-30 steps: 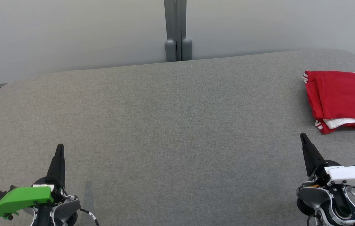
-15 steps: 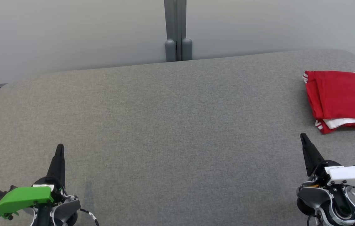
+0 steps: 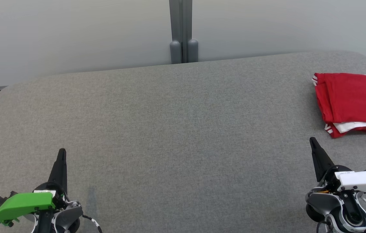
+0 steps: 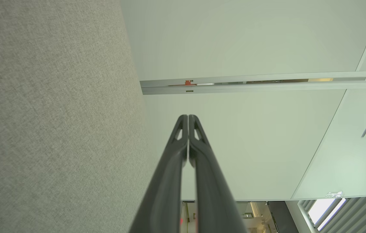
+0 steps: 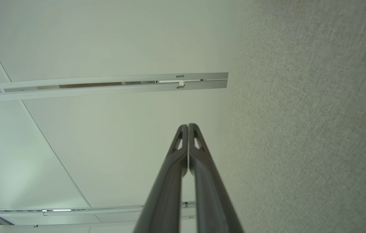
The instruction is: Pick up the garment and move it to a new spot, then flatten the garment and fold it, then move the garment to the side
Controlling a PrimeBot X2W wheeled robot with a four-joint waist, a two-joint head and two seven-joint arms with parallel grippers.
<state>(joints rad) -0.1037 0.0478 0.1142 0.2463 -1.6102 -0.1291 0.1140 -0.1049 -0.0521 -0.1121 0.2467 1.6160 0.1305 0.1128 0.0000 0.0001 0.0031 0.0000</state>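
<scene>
The garment point(image 3: 354, 100) is a red piece with white trim, folded and lying at the far right of the grey table point(image 3: 176, 129), partly cut off by the head view's edge. My right gripper point(image 3: 313, 141) hovers at the lower right, just in front of the garment and apart from it, shut with nothing held. At the lower left my left gripper point(image 3: 61, 152) is shut and empty too. In each wrist view the two dark fingers meet at their tips: left gripper point(image 4: 188, 116), right gripper point(image 5: 188, 125).
The table has rounded far corners and a cloth-like grey top. Behind it stands a pale wall with a grey vertical post point(image 3: 183, 32). Wall panels and the grey post show past the fingers in the wrist views.
</scene>
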